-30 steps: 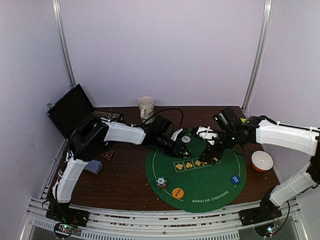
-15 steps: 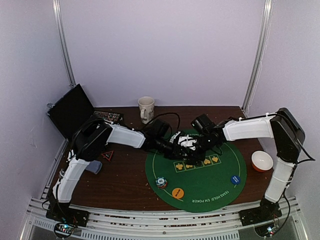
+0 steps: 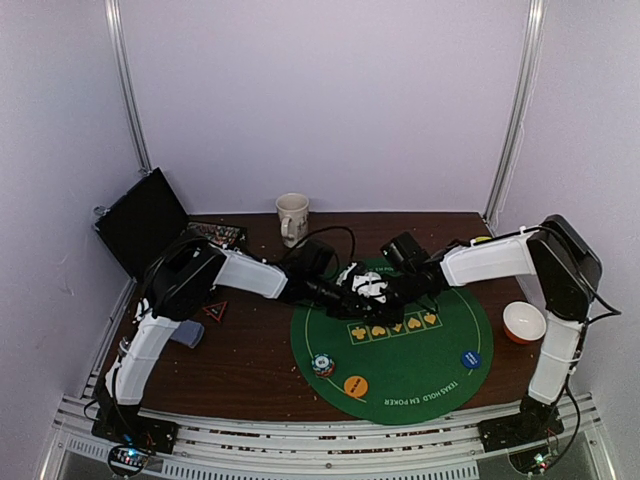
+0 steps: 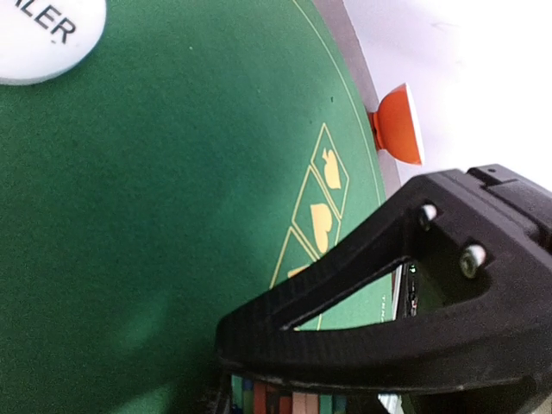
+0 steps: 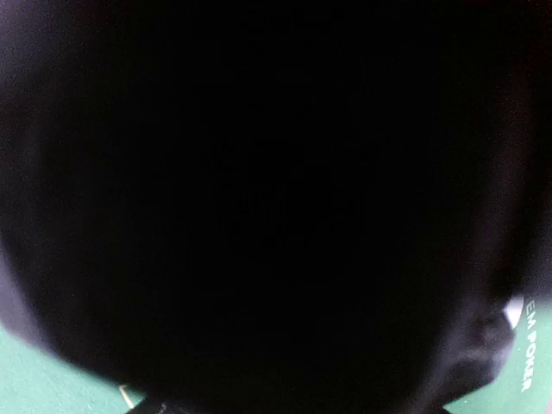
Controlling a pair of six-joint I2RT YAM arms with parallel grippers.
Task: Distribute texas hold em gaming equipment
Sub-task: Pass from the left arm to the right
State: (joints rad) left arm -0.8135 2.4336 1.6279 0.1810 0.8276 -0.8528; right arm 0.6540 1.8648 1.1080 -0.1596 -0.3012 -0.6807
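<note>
- Meeting tip to tip over the middle of the green mat (image 3: 420,370), your left gripper (image 3: 345,291) and right gripper (image 3: 392,288) are equally near the white cluster (image 3: 362,283) between them.
- Your left jaws look partly closed; you cannot tell what they hold, if anything.
- Your right wrist view is black, so its grip cannot be told.
- The chip stack (image 3: 322,365), orange button (image 3: 356,386) and blue button (image 3: 470,358) lie on the mat's near half, well apart from both grippers.
</note>
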